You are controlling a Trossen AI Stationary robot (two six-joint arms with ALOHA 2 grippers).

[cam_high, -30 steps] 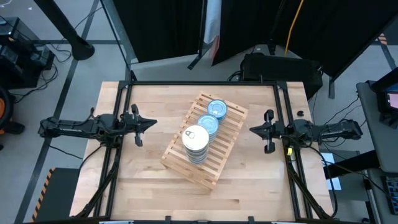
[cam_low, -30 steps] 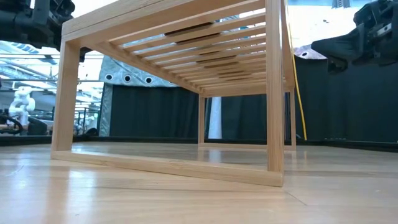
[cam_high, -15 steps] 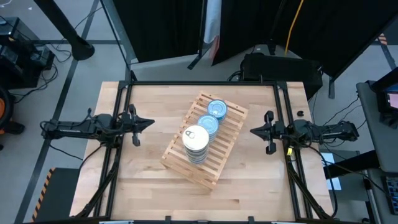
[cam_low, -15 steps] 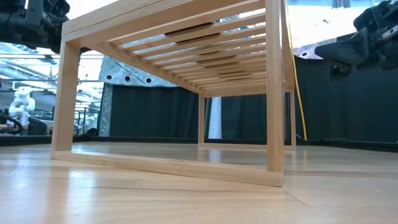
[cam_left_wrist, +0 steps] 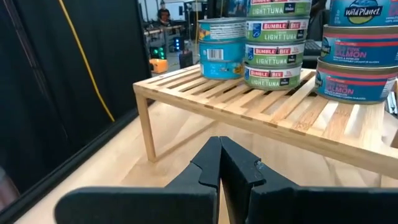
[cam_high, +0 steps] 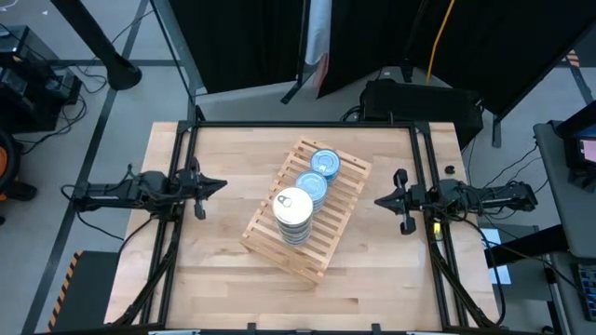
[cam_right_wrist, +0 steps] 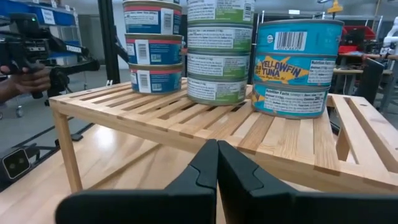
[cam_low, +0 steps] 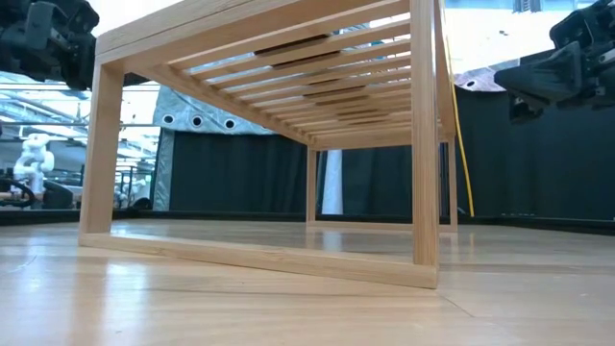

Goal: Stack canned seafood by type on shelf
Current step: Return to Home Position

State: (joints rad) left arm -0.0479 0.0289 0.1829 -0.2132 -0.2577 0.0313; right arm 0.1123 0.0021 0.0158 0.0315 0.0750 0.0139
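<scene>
The left pincer point(cam_high: 212, 184) is clenched on nothing. In its wrist view the two dark fingers point(cam_left_wrist: 208, 168) meet tip to tip with no gap. It hangs over the left edge of the counter point(cam_high: 214, 270), well apart from the shelf and aimed right toward it. The right pincer point(cam_high: 384, 198) is likewise clenched and empty, its fingers point(cam_right_wrist: 229, 168) pressed together. It hangs over the right edge and is aimed left.

The shelf point(cam_high: 343, 200), a light-wood slatted rack on legs, stands in the middle of the counter between the two arms. Its long axis runs diagonally, from near-left to far-right.

Three stacks of tins stand in a row along that axis, just beside one another, every tin flat and upright. The near stack point(cam_high: 293, 207) has a white pull-tab top and blue labels with a pink band reading salmon. The middle stack point(cam_high: 312, 184) has a blue top and green-and-white light tuna labels. The far stack point(cam_high: 325, 162), the lowest, has a blue top and blue yellowfin tuna labels.

From the low view only the shelf's underside and legs show.
</scene>
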